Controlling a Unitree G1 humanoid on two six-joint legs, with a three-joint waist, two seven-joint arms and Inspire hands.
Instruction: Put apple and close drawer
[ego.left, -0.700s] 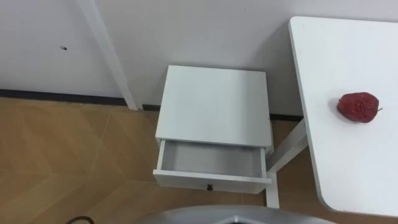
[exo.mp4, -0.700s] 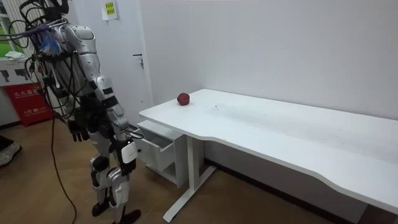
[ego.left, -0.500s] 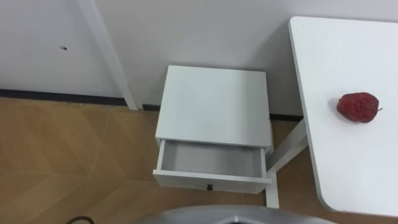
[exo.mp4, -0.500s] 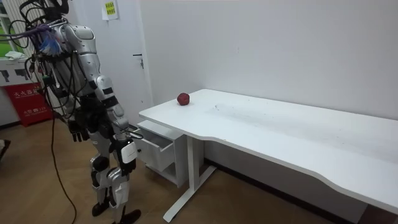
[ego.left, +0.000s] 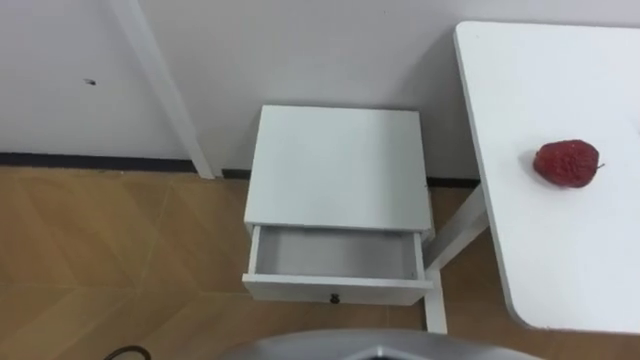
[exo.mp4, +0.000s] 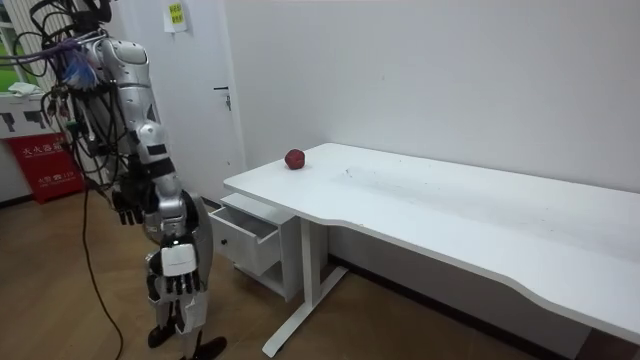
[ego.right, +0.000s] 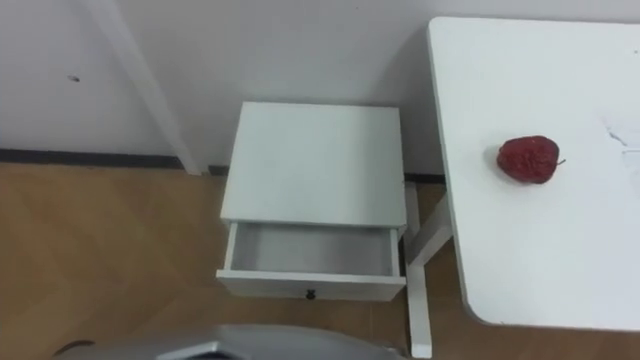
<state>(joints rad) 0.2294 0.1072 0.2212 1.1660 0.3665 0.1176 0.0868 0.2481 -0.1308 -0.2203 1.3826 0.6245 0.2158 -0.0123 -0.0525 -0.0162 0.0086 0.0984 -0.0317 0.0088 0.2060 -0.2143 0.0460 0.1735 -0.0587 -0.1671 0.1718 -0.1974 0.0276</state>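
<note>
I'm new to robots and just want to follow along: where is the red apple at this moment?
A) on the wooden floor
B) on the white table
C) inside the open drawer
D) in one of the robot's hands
B: the apple lies on the white table, to the right of the small cabinet whose drawer stands open.
</note>
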